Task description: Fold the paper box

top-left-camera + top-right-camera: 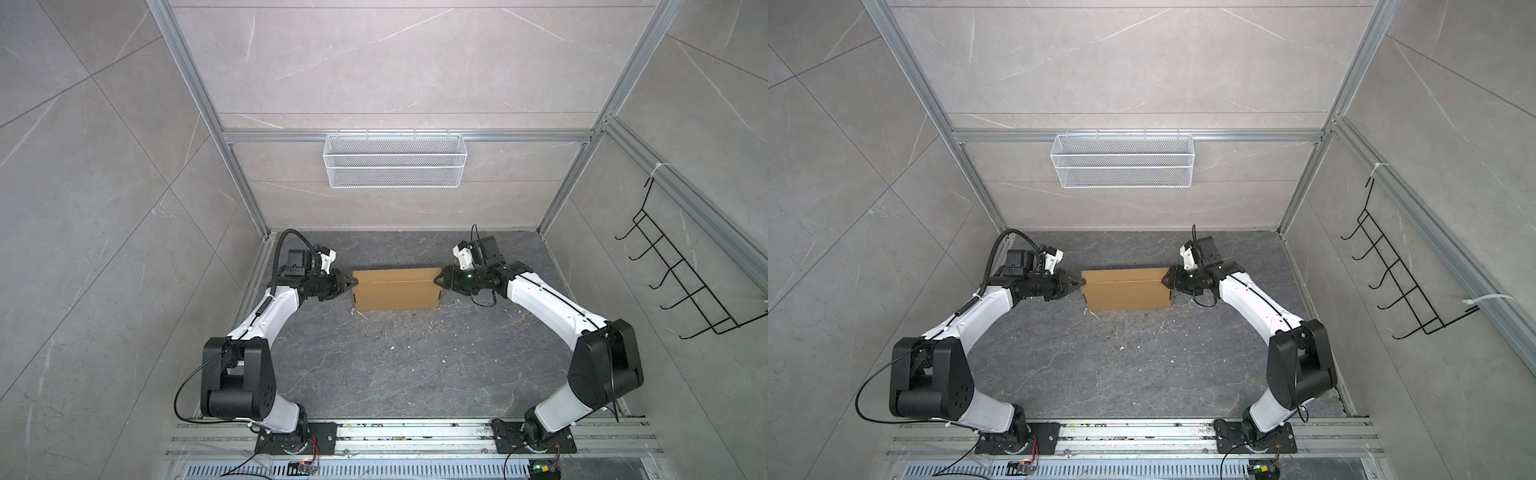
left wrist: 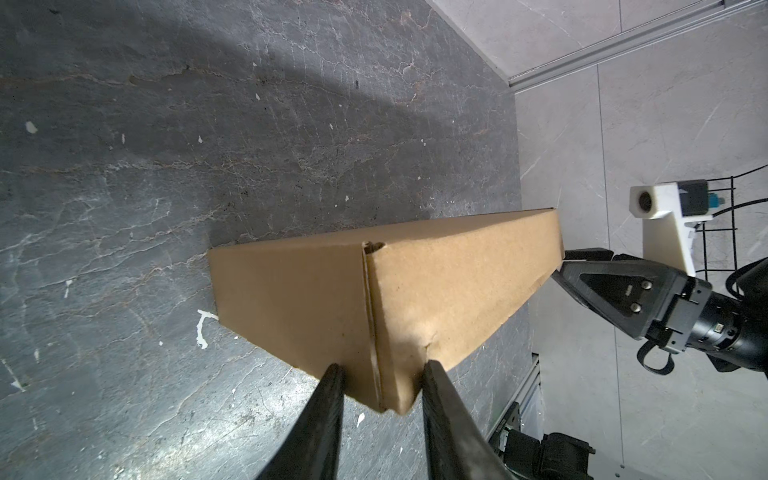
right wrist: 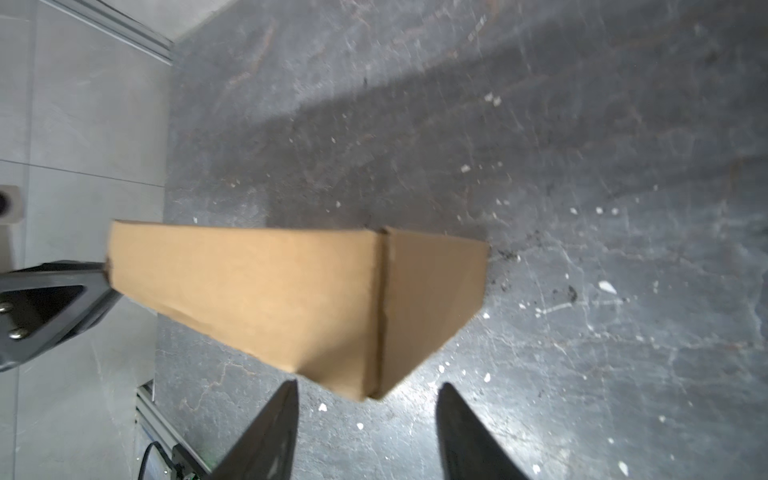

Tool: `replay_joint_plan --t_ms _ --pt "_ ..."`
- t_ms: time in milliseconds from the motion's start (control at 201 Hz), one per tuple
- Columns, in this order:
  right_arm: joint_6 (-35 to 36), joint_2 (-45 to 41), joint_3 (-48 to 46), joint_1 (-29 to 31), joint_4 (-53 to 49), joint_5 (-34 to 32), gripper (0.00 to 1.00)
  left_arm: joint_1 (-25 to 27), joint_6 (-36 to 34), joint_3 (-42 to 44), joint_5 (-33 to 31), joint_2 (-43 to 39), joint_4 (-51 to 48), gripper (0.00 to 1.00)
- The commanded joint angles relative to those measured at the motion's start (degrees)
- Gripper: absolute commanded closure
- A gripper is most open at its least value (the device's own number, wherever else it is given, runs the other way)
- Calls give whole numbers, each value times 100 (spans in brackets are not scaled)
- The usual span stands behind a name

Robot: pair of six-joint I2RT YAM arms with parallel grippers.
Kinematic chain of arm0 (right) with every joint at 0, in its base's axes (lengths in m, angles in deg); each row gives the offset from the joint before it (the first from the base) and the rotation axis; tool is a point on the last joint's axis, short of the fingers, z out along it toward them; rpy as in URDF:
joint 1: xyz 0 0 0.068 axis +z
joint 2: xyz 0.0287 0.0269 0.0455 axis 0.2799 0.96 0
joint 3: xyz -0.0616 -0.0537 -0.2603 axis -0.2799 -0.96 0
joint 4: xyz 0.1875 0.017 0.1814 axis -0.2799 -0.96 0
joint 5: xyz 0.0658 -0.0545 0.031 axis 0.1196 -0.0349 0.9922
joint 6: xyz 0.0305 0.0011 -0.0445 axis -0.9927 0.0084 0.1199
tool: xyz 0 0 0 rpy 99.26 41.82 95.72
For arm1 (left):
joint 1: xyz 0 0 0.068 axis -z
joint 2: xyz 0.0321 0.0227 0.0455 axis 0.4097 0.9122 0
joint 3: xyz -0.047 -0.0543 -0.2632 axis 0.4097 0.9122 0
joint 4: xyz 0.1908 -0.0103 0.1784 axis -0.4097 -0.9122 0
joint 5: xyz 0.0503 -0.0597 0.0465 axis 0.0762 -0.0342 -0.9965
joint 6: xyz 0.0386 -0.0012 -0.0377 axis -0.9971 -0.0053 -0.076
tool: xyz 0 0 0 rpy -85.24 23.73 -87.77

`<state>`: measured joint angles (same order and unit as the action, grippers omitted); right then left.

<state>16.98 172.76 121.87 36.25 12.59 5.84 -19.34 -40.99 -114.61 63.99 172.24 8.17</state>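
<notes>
Currently the plain brown corrugated cardboard paper box [image 1: 395,293] is lying folded shut on the dark grey stone-patterned tabletop [image 1: 395,365], toward its far side, between the 2 black grippers. The left gripper [image 2: 382,368] is pinching the box's left-end corner, both fingers [image 2: 328,415] pressing the cardboard. The right gripper [image 3: 368,386] is standing wide at the opposite end, flanking that corner without touching it.

No text, label, brand, number or sign is legible in any view. Box [image 1: 395,296]: the faces that show are plain brown cardboard, unprinted, in both top views and both wrist views.
</notes>
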Motion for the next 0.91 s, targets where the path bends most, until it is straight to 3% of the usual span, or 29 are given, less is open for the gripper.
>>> replay_joint_plan --t_ms 0,378,657,901 --pt "43 -37 276 -101 -94 100 43 -1 -160 125 -248 79 -314 67" --pt "150 360 133 -103 185 198 54 0 -127 303 -283 48 -231 70" --pt "121 68 -537 -107 436 220 61 6 -20 666 -319 -265 -165 72" --pt "-33 -635 -1374 -83 533 276 62 25 110 1146 -441 -1005 -294 71"
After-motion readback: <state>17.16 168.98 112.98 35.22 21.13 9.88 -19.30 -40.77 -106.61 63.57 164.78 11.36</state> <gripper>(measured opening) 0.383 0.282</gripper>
